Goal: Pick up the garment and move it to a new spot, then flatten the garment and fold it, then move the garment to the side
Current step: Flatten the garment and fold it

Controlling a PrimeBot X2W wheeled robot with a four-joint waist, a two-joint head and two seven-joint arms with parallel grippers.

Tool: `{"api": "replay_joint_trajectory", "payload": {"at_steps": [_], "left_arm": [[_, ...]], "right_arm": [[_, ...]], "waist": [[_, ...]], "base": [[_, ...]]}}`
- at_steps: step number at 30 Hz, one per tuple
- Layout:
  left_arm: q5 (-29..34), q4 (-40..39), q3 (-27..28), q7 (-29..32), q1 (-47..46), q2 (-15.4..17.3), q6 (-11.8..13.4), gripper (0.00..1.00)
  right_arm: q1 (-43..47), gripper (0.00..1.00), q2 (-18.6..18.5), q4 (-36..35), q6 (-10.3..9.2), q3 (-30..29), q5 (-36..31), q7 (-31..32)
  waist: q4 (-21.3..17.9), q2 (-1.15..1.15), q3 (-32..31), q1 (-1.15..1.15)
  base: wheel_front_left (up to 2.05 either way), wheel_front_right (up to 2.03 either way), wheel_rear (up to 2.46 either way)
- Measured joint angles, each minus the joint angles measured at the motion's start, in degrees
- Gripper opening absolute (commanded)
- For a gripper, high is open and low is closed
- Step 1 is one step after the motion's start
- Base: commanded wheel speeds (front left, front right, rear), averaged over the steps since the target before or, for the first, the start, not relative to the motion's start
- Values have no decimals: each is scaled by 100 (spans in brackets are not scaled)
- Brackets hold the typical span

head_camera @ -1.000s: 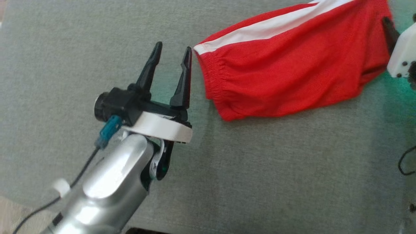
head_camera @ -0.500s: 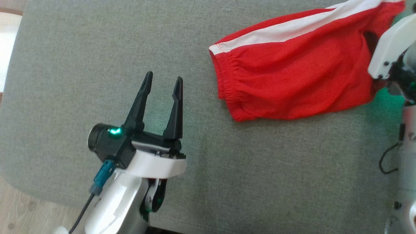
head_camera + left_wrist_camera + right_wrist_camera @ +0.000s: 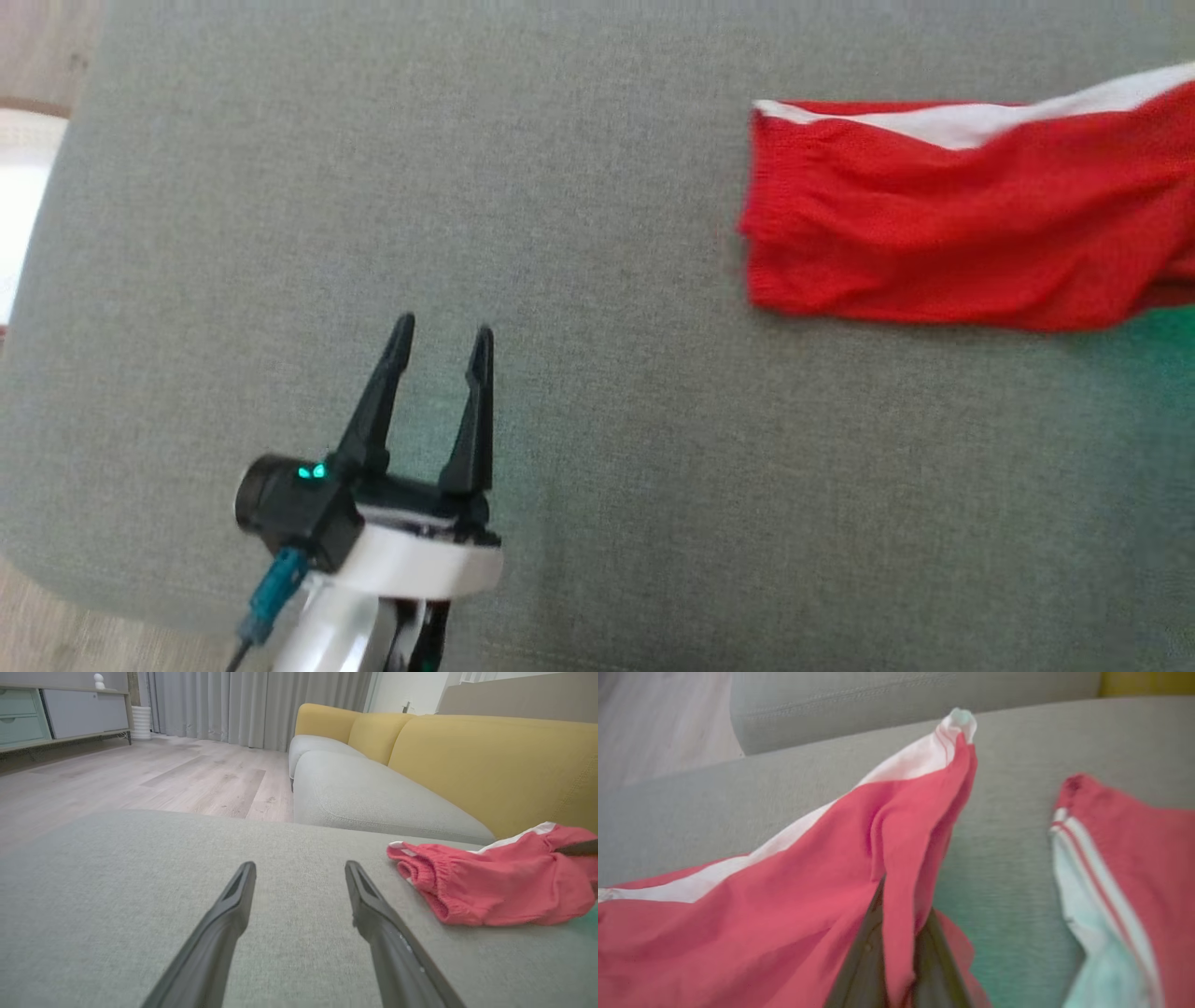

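The garment is red with a white stripe and lies on the grey cushion, running off the right edge of the head view. My left gripper stands open and empty at the lower left, well apart from the garment's elastic hem. In the left wrist view its open fingers hover low over the cushion, with the garment to the right. In the right wrist view my right gripper is shut on a raised fold of the garment; another striped part lies to the right.
A second grey seat cushion with yellow backrests lies beyond the cushion I work on. Wooden floor, grey curtains and a low cabinet are further off. The cushion's left edge drops to the floor.
The right gripper has shut on the garment's far end. The gap between my open left gripper and the garment's hem has widened. The head view has also shifted.
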Motion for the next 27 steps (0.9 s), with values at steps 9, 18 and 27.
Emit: {"api": "replay_joint_trajectory", "payload": {"at_steps": [9, 18, 27], "left_arm": [[258, 175, 205, 1, 648, -176, -231, 100], [354, 289, 265, 1, 719, -288, -342, 100], [316, 432, 132, 1, 688, -312, -360, 100]], "right_arm": [[529, 0, -160, -644, 0, 185, 255, -31], [544, 0, 1004, -577, 0, 1708, -45, 144], [87, 0, 1098, 788, 0, 1756, 44, -1031]], "waist": [[-45, 0, -527, -1], [-76, 0, -601, 1], [273, 0, -584, 1]], "base": [[0, 0, 0], [0, 0, 0], [0, 0, 0]]}}
